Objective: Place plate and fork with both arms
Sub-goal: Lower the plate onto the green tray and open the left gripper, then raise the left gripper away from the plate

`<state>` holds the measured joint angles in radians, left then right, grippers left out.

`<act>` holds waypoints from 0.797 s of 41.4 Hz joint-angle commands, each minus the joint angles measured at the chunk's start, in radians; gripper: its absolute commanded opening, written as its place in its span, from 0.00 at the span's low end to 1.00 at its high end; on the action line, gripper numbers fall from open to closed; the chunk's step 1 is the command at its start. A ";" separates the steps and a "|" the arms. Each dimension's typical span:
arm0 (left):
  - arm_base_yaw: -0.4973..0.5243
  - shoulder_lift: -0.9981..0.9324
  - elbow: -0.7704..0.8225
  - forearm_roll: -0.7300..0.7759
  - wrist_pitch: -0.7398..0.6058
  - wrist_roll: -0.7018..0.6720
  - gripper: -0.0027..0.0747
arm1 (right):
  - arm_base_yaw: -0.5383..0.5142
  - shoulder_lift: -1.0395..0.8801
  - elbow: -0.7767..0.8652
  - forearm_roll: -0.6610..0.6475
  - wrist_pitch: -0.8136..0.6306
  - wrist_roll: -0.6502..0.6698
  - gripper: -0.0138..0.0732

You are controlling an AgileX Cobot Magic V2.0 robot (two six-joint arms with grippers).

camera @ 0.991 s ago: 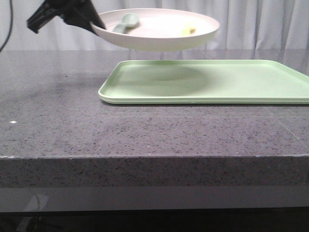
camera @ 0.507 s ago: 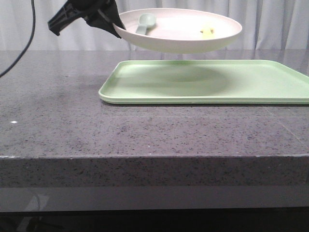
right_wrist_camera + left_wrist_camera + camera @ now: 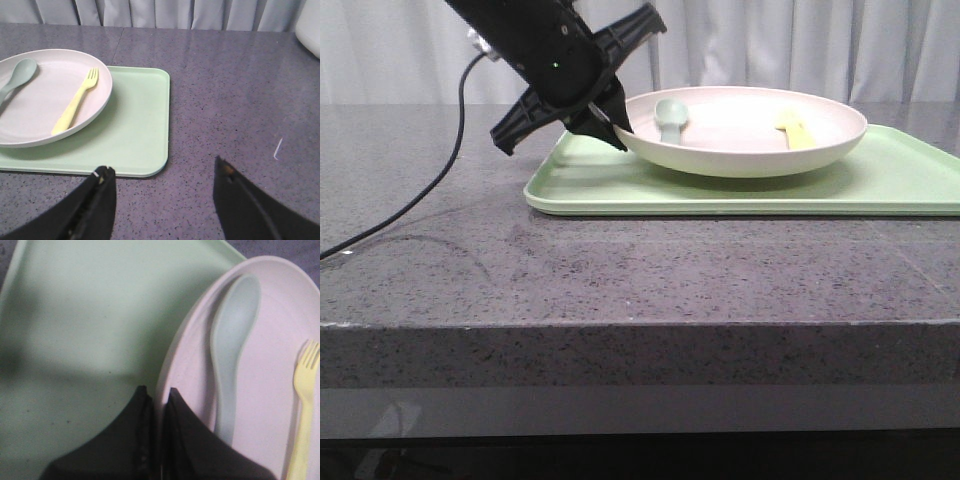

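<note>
Item: my left gripper [image 3: 610, 118] pinches the rim of the plate [image 3: 745, 135], which is just above the green tray [image 3: 880, 185] toward the table's far edge carrying fork [image 3: 795, 130] and spoon [image 3: 670, 118]; right gripper [image 3: 162, 192] gapes empty; risk: a dragging release tips the cutlery out.
</note>
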<state>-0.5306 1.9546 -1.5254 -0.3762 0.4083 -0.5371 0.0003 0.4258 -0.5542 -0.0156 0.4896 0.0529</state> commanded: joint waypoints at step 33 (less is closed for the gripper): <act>-0.007 -0.111 -0.039 0.206 0.082 0.002 0.48 | -0.003 0.014 -0.032 -0.014 -0.083 -0.007 0.68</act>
<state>-0.5314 1.9461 -1.5298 -0.2575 0.4951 -0.5391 0.0003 0.4258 -0.5542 -0.0156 0.4896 0.0529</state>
